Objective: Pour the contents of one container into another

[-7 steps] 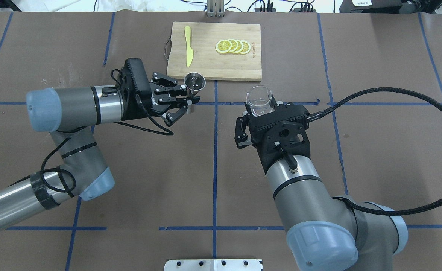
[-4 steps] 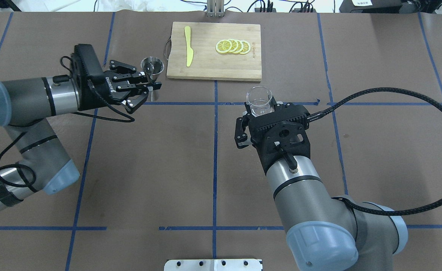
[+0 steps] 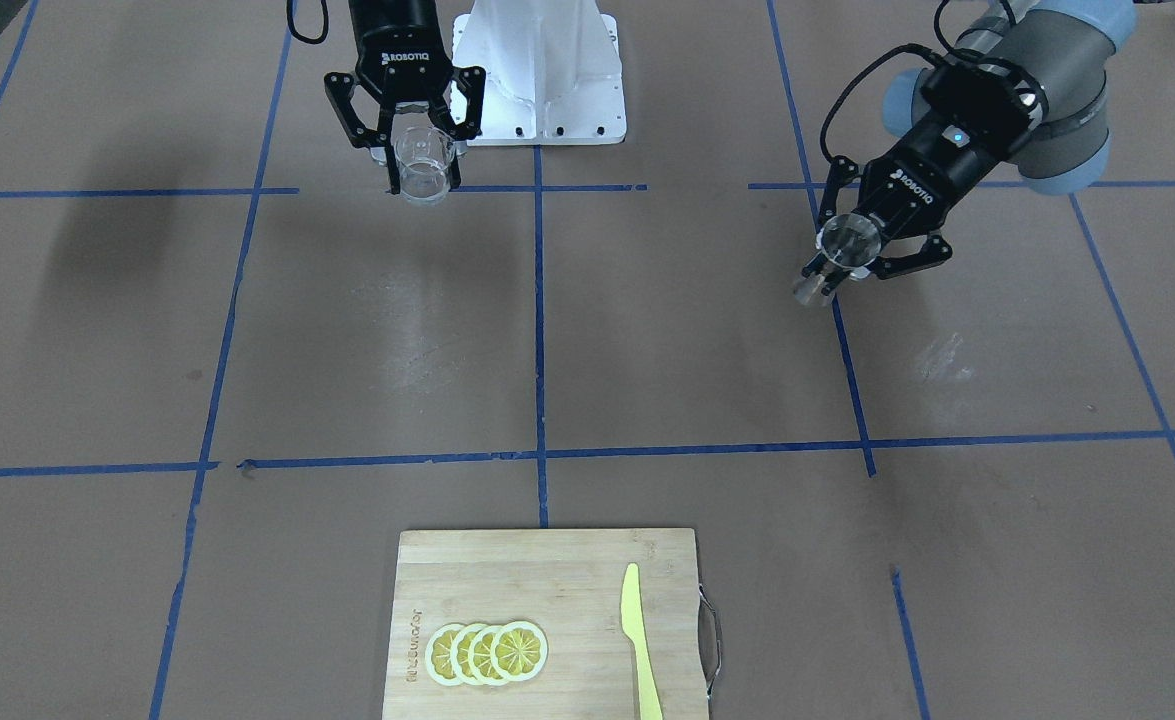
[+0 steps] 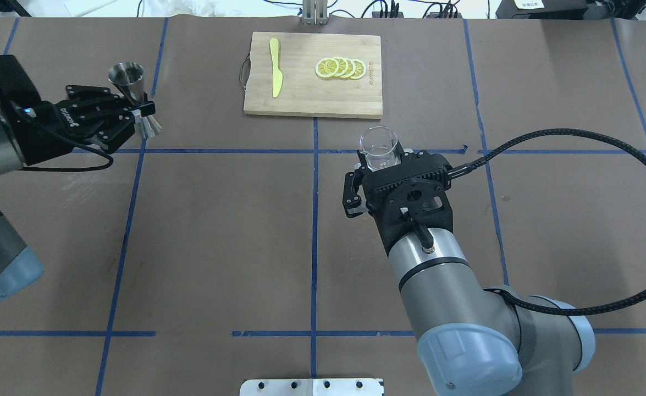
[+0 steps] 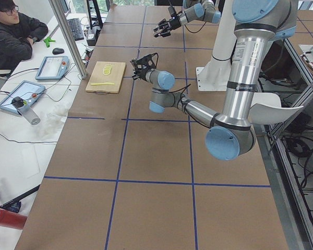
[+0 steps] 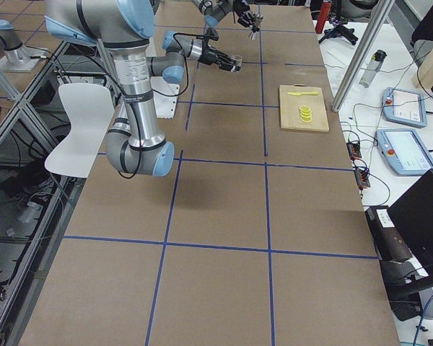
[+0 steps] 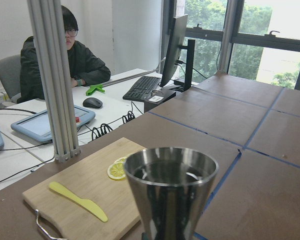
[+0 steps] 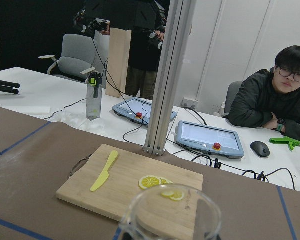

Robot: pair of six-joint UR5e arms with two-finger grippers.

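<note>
The steel jigger is hanging above the table on the robot's left, mouth upward and roughly upright, well apart from the glass beaker. The beaker is being carried upright near the table's centre line, short of the cutting board. The left jaws are closing on the jigger's narrow waist. This is judged the correct hold, since the hourglass flare is blocking slip in either direction. The jigger is likely handling as a light, rigid, smooth part. Its polished wall is giving little friction, so any tilt is best made slowly. Whether it is holding liquid cannot be told. The right jaws are clamping the beaker's wall from both sides below the rim. The beaker is judged fragile and slick, so it is calling for moderate, even pressure. The left arm is reaching out level along the table with its wrist horizontal. The right arm is extending forward with its wrist level.
</note>
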